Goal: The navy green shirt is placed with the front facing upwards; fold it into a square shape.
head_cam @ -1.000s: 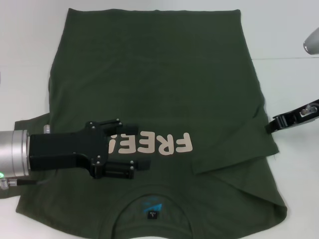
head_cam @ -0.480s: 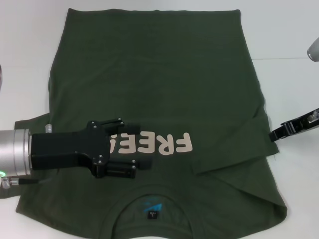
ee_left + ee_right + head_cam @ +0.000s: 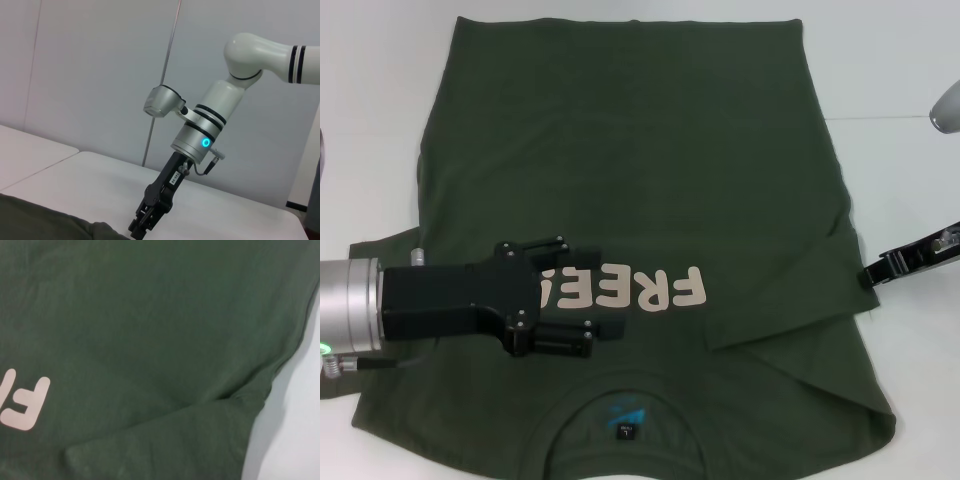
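The navy green shirt (image 3: 640,150) lies flat on the white table, front up, with its collar and label (image 3: 625,430) at the near edge. Its pink print (image 3: 665,290) reads across the chest. The right sleeve is folded inward, making a slanted flap (image 3: 790,335). My left gripper (image 3: 598,292) hovers over the end of the print, open, with nothing between its fingers. My right gripper (image 3: 872,274) is at the shirt's right edge, by the folded sleeve. The left wrist view shows the right gripper (image 3: 142,222) low at the cloth's edge (image 3: 50,222). The right wrist view shows the shirt (image 3: 150,315) and its side seam.
The white table (image 3: 900,180) shows bare to the right of the shirt and in a strip on the left. A pale wall stands behind the table in the left wrist view.
The right gripper has drifted a little outward and toward the near side along the shirt's right edge. The left gripper and the shirt have stayed put.
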{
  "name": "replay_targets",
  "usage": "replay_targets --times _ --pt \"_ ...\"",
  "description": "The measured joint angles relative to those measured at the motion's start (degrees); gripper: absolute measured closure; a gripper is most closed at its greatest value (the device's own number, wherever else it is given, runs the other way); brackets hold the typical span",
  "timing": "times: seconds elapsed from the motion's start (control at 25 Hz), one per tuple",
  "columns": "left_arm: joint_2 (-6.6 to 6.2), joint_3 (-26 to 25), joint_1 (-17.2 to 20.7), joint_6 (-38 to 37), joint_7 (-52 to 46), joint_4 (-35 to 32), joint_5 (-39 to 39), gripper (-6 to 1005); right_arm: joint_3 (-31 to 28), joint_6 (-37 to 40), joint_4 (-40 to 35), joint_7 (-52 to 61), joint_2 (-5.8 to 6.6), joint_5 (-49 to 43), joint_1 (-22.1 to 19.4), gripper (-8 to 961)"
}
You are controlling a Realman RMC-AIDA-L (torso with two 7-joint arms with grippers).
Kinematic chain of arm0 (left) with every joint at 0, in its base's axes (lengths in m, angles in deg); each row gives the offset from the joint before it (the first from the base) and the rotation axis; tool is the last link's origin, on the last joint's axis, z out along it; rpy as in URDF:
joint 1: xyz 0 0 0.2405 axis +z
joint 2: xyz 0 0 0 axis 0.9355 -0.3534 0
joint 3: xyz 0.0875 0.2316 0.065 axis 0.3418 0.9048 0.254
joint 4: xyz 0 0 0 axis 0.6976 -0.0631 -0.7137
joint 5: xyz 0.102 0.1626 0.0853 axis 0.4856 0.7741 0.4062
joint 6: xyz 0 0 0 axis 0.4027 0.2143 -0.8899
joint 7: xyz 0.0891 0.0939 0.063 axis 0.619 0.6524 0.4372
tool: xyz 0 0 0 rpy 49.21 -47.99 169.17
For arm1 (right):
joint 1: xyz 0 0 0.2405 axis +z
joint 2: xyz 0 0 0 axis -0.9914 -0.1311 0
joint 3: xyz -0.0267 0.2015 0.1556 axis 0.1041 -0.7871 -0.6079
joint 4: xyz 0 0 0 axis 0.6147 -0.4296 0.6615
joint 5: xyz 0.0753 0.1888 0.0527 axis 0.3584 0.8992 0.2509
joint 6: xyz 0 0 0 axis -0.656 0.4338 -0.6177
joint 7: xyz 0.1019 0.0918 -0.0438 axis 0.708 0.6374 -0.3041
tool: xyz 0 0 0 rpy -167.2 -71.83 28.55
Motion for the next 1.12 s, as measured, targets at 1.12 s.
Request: replay_targets --times 1.12 --pt "-0.01 0.0 0.3 0.1 0.0 -0.1 0.0 64 -0.5 -3.3 3.6 -1.7 -0.76 3.2 -0.4 661"
